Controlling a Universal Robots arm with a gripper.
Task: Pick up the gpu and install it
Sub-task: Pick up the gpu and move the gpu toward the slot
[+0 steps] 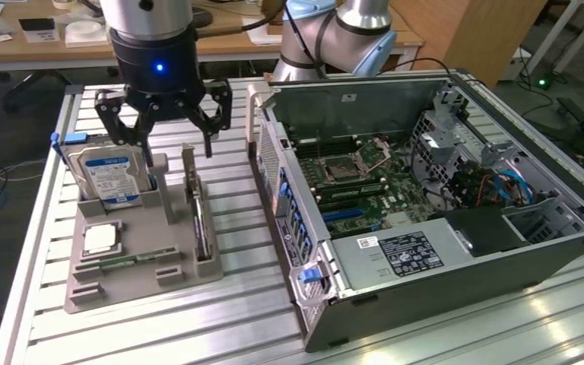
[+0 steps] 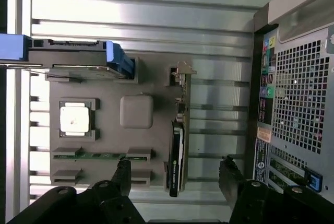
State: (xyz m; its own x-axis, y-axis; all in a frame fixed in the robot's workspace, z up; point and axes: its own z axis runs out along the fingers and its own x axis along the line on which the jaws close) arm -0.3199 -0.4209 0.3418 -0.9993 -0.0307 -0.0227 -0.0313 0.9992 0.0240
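1. The gripper [image 1: 165,128] is held wide open above the gray tray [image 1: 134,262], and nothing is gripped in it.
2. The gpu [image 1: 200,217] is stood on its edge in the tray (on the side nearest the computer case [image 1: 424,198]).
3. In the wrist view, the gpu is seen between the two fingers [image 2: 124,174], not touched.

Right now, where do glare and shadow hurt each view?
Exterior view: glare washes the table's near slats, and the gpu stands edge-on and dark. Wrist view: bare table slats blow out white, the gripper reads as a dark silhouette, and the gpu stays legible.
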